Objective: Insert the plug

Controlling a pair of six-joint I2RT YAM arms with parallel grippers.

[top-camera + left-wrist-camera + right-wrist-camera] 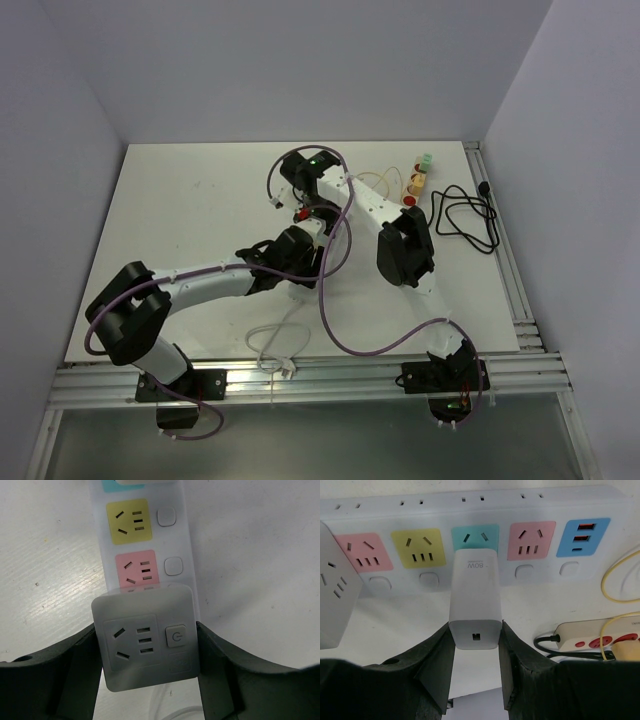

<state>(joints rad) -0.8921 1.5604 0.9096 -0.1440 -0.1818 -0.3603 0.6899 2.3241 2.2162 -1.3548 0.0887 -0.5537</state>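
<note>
Right gripper (476, 630) is clamping the white plug (474, 590) by its sides at lower centre. The plug's far end is meeting the teal socket (475, 534) of the power strip (530, 505) above. Insertion is looking begun or nearly complete, with seating to be confirmed and release not yet made. Left gripper (148, 652) is straddling the strip's grey end block (142, 610), jaws lying along both flanks; whether they are pressing cannot be told. Prongs are hidden behind the plug body. Overhead, both arms are masking the strip.
</note>
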